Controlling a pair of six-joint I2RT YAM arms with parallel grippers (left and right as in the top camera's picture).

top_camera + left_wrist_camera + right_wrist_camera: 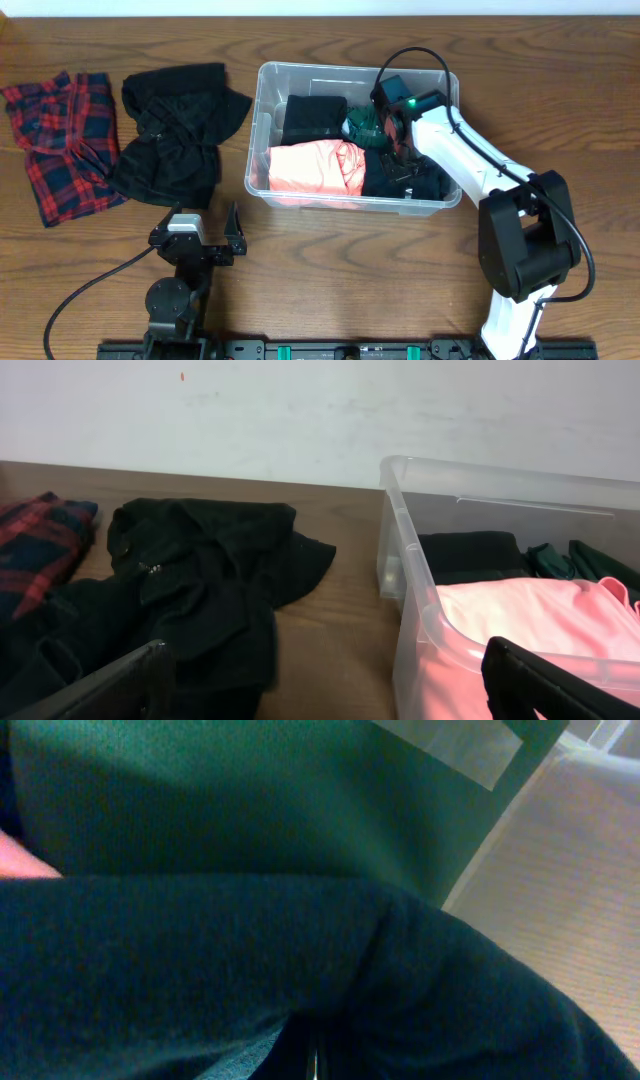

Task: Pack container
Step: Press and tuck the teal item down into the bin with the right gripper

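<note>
The clear plastic container (258, 120) stands mid-table and holds a black garment (315, 115), a pink garment (310, 168), a green garment (362, 125) and more black cloth (405, 185). My right gripper (385, 125) reaches down inside the container at the black cloth beside the green garment. In the right wrist view the black cloth fills the lower frame, with green cloth beyond it, and the jaws (315, 1060) look closed on a fold of the black cloth. My left gripper (207, 218) is open and empty near the table's front edge. Its view shows the container's left wall (410, 540) and the pink garment (520, 615).
A black garment (175, 130) lies crumpled on the table left of the container; it also shows in the left wrist view (200, 570). A red plaid garment (60, 140) lies at the far left. A black cable runs from the right arm over the container's back rim.
</note>
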